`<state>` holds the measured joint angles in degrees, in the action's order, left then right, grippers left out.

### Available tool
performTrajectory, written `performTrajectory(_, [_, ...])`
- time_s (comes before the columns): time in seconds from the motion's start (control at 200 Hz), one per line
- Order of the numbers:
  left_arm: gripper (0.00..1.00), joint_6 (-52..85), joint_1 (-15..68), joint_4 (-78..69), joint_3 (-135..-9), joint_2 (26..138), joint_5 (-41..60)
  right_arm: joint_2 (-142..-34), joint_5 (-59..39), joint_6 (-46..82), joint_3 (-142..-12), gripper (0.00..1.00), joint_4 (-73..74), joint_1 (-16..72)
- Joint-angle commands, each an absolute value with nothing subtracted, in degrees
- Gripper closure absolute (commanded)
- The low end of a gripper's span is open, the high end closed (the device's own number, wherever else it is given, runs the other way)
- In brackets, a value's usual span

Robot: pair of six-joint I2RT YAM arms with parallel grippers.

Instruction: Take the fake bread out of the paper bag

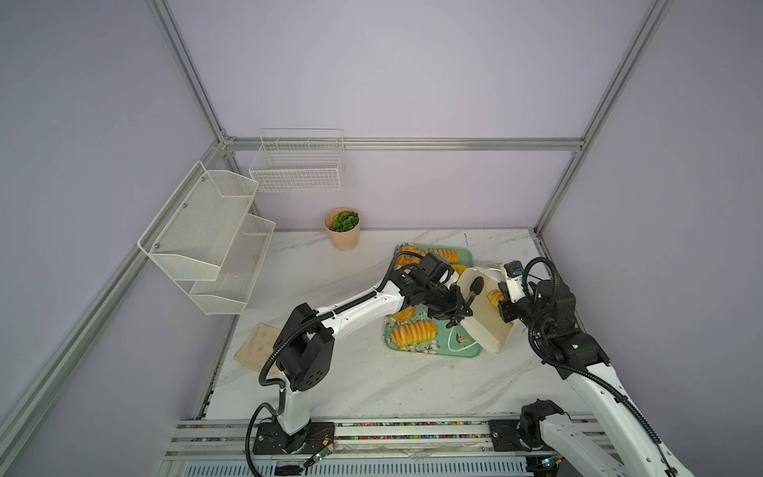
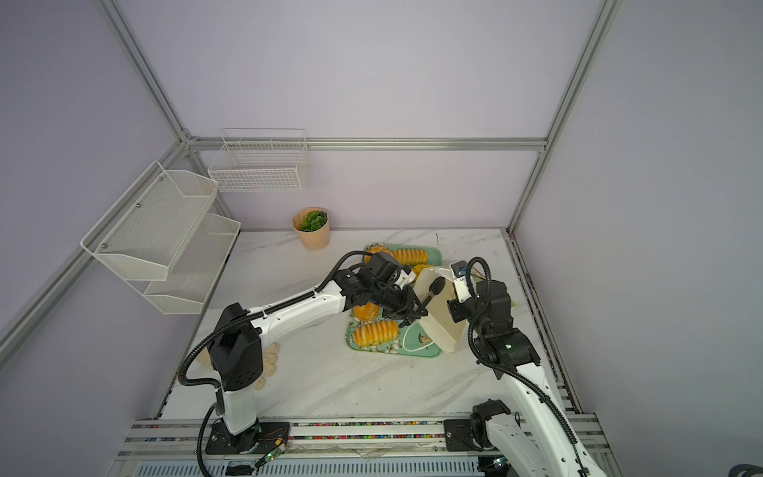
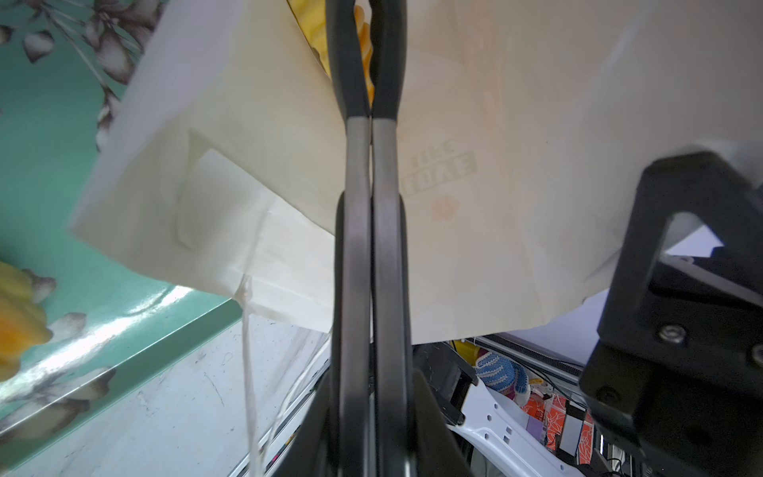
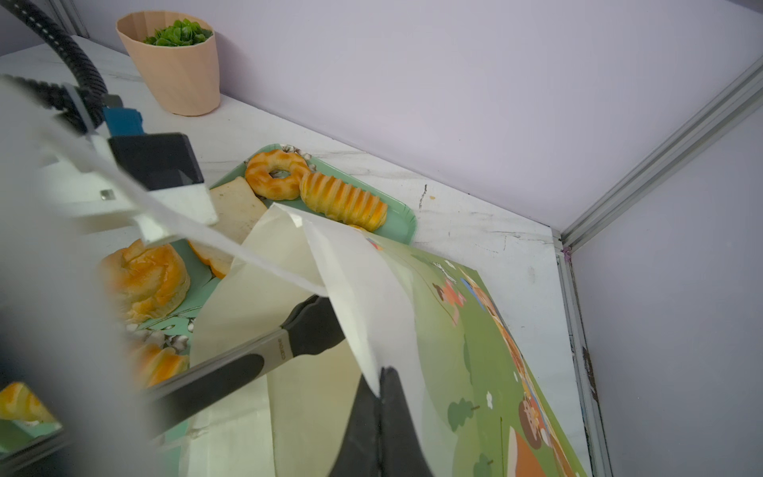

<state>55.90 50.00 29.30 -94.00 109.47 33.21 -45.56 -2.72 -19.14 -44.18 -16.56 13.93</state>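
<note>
The white paper bag (image 1: 489, 326) lies tilted on its side, its mouth over the green tray (image 1: 429, 353). My left gripper (image 1: 454, 312) is shut on steel tongs (image 1: 475, 287) whose black tips reach into the bag. In the left wrist view the tongs (image 3: 359, 165) are nearly closed, with yellow fake bread (image 3: 365, 41) beyond their tips. One bread (image 1: 494, 296) shows deep inside the bag. My right gripper (image 4: 382, 373) is shut on the bag's rim (image 4: 351, 289), holding the mouth up. A donut (image 4: 274, 173), ridged loaf (image 4: 342, 200), toast slice (image 4: 237, 210) and bun (image 4: 144, 276) lie on the tray.
A peach plant pot (image 1: 342, 229) stands at the back wall. A beige cloth (image 1: 258, 345) lies at the table's left edge. White mesh shelves (image 1: 206, 231) and a wire basket (image 1: 297, 165) hang on the walls. Another ridged loaf (image 1: 413, 333) sits at the tray's near end.
</note>
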Motion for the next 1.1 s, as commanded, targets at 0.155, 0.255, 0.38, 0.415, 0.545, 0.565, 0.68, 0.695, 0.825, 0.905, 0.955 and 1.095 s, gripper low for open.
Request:
performTrajectory(0.155, [0.77,56.5,53.44,28.41,-98.29,108.68,33.81,-46.55,-3.7,-17.39,-45.83,1.0,-15.38,14.15])
performTrajectory(0.255, [0.77,56.43,53.8,28.38,-97.73,107.95,33.1,-47.28,-3.37,-16.38,-46.4,1.0,-15.21,14.23])
performTrajectory(0.38, [0.77,56.49,55.06,28.04,-98.46,108.29,33.0,-47.24,-3.59,-15.39,-46.1,1.0,-14.25,14.19])
performTrajectory(0.415, [0.76,56.8,55.27,27.96,-99.02,108.96,33.53,-47.12,-3.93,-15.29,-45.94,1.0,-14.11,14.22])
performTrajectory(0.545, [0.76,58.28,55.45,27.38,-101.43,111.01,34.14,-46.11,-4.75,-15.59,-45.18,1.0,-14.21,14.18])
performTrajectory(0.565, [0.76,58.52,55.55,27.24,-101.79,111.3,34.18,-45.92,-4.77,-15.72,-45.16,1.0,-14.32,14.21])
performTrajectory(0.68, [0.76,62.88,55.86,24.76,-102.31,113.67,35.87,-45.44,-4.81,-16.07,-45.09,1.0,-14.51,14.22])
performTrajectory(0.695, [0.76,63.71,55.82,24.31,-102.3,114.03,36.03,-45.44,-4.87,-16.08,-45.09,1.0,-14.5,14.24])
performTrajectory(0.825, [0.71,69.61,55.76,19.73,-102.9,116.41,35.77,-45.2,-6.6,-16.26,-44.48,1.0,-14.17,14.19])
performTrajectory(0.905, [0.68,73.37,55.5,16.56,-103.15,118.07,35.75,-44.33,-7.28,-16.72,-43.93,1.0,-13.89,14.17])
performTrajectory(0.955, [0.66,74.87,55.46,15.84,-103.81,119.28,35.64,-43.91,-7.62,-17.09,-43.78,1.0,-13.97,14.24])
performTrajectory(1.095, [0.62,75.94,55.37,17.66,-106.44,121.8,34.09,-43.62,-8.64,-18.08,-43.67,1.0,-14.58,14.23])
